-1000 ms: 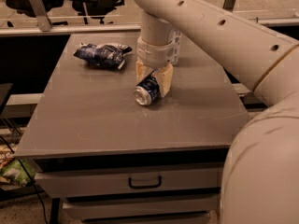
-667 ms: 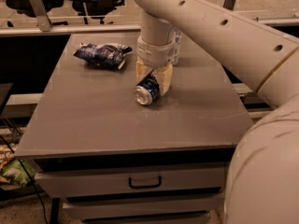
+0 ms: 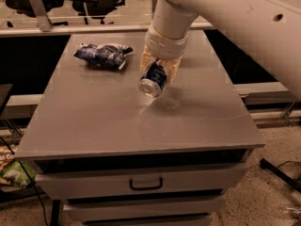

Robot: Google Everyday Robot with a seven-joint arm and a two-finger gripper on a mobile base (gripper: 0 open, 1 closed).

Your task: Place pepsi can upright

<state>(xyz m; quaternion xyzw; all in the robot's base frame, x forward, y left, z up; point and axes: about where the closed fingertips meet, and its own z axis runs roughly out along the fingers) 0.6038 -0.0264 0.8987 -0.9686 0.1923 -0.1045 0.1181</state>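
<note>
Below the fingers and nearest the camera, a drawer (image 3: 146,185) with a dark handle sits shut under the table (image 3: 94,126), so whatever it holds is hidden. A second, lower drawer front beneath it is shut as well.

Between the fingers (image 3: 173,69) is the pepsi can (image 3: 153,78). The gripper (image 3: 157,76) comes down from above with its two tan fingers closed against the can's blue sides, one on each flank. The can is tilted, with its silver end pointing down and toward the camera, and it seems to hang just above the table top, since a soft shadow lies on the surface beneath it. Gripping by the sides probably leaves both ends free, so that the wrist can turn the can onto one of them; it is not yet upright. Whether the can is opened or full cannot be told from the end that shows.

Left of the fingers and farther back, well apart from them, a dark blue and white snack bag (image 3: 101,55) lies crumpled on the table. No contents can be seen.
</note>
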